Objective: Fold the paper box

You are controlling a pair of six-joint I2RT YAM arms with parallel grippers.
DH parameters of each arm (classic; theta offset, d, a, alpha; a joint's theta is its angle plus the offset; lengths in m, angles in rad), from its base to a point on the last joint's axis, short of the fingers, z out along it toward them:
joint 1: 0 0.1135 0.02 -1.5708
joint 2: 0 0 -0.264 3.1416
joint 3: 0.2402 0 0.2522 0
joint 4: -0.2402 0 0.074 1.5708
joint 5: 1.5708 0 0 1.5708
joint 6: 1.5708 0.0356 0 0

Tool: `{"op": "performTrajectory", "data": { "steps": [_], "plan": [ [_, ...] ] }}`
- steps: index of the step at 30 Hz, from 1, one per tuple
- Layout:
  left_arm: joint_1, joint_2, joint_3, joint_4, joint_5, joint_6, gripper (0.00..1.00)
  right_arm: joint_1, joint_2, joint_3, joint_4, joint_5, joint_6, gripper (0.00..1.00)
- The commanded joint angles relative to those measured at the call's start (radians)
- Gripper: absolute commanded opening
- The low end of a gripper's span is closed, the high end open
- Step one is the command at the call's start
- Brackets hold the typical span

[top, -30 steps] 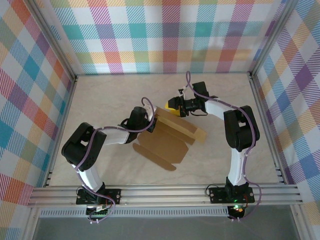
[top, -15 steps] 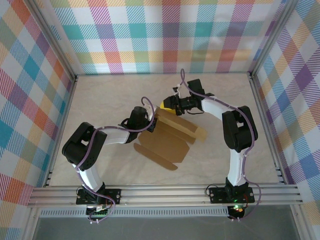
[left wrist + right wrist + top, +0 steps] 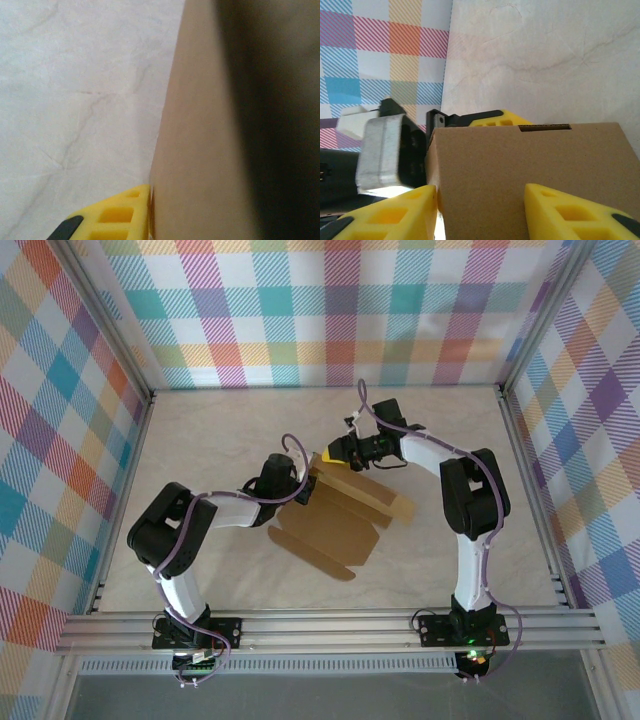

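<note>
The paper box (image 3: 335, 525) is a brown cardboard sheet lying partly folded mid-table, with walls raised along its far side. My left gripper (image 3: 303, 490) is at the raised left flap. In the left wrist view one yellow finger (image 3: 117, 217) presses against that flap (image 3: 210, 150); the other finger is hidden behind it. My right gripper (image 3: 338, 452) sits at the box's far left corner. Its fingers stand apart in the right wrist view, one finger (image 3: 395, 215) outside the folded corner, the other over the cardboard panel (image 3: 530, 165). The slot in the panel's top edge shows.
The pale marbled table (image 3: 200, 440) is fenced by plaid walls (image 3: 330, 310) and aluminium posts. A metal rail (image 3: 330, 625) carrying the arm bases crosses the near edge. The left gripper's body (image 3: 390, 150) stands just beyond the panel in the right wrist view.
My right gripper has slid a little left along the box's far edge to the corner, and its fingers have drawn closer together. The left arm and the box have barely moved.
</note>
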Motion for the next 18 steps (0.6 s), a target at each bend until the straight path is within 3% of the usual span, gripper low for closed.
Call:
{"op": "performTrajectory", "data": {
  "steps": [1, 3, 4, 8, 18],
  "plan": [
    [0.006, 0.028, -0.044, 0.066, 0.027, -0.031, 0.18, 0.0, 0.035, 0.03, -0.038, -0.006, -0.024, 0.47],
    [0.006, 0.034, -0.067, 0.12, 0.008, -0.039, 0.21, -0.002, 0.037, 0.035, -0.042, -0.008, -0.025, 0.46],
    [0.006, 0.035, -0.077, 0.14, -0.003, -0.045, 0.27, -0.001, 0.038, 0.035, -0.044, -0.009, -0.025, 0.46],
    [0.009, 0.051, -0.107, 0.235, -0.017, -0.061, 0.38, -0.003, 0.039, 0.039, -0.048, -0.015, -0.025, 0.46],
    [0.04, 0.043, -0.151, 0.327, 0.04, -0.067, 0.4, -0.009, 0.049, 0.048, -0.075, -0.007, -0.042, 0.45]
  ]
}}
